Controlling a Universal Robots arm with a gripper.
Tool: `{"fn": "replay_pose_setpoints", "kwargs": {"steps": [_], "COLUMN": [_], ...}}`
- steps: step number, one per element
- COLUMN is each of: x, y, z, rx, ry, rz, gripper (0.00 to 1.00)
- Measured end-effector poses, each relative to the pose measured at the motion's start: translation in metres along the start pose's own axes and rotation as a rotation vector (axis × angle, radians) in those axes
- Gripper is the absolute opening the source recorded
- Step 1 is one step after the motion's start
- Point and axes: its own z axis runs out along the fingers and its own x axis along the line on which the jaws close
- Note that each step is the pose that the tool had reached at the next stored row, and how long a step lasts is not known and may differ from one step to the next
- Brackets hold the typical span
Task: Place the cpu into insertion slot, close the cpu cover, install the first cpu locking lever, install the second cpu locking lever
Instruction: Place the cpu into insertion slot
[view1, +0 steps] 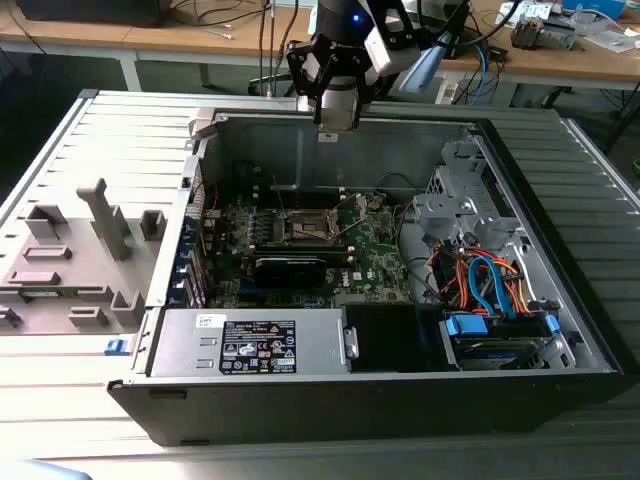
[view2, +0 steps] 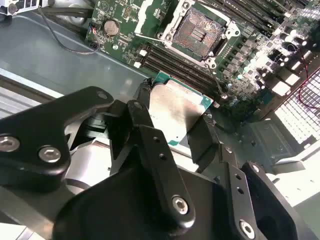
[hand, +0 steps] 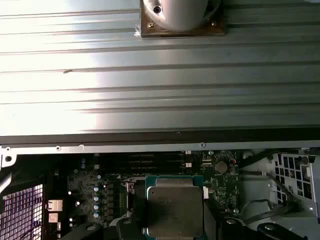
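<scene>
One chip, the cpu (view2: 180, 102), is clamped between the gripper's (view2: 175, 120) two black fingers (view2: 202, 137). It hangs in the air over the open computer case (view1: 350, 400), well apart from the insertion slot (view2: 199, 31), not yet seated.

Risks, judged:
- The slot's contact field lies bare, so a tilted or offset set-down could bend contacts.
- The grip looks to be on two opposite edges only, smooth metal against hard fingers, so the chip could slip or twist.
- The memory slots (view2: 175, 62) run just beside the slot, and a finger could snag them.

Shapes and materials:
- Cpu: thin flat square, matte silver-grey lid with rounded corners, green rim underneath.
- Slot: dark square grid inside a silvery frame, screws at the corners.
- Motherboard (view2: 240, 55): green, crowded with small parts.
- Coin battery (view2: 110, 27): round, shiny.
- Case walls: grey sheet metal.
- Table (view1: 60, 380): ribbed metal, lies around the case.
</scene>
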Motion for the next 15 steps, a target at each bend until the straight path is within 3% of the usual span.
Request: {"fn": "replay_pose_setpoints", "kwargs": {"steps": [4,15], "x": [-0.0001,-0.0002], "y": [-0.0052,-0.01], "z": [-0.0001,0.0015], "rx": [0.0,0.0], "ry": [0.0,0.0001], "rz": [0.0,0.0], "gripper": [0.55,0.55]}}
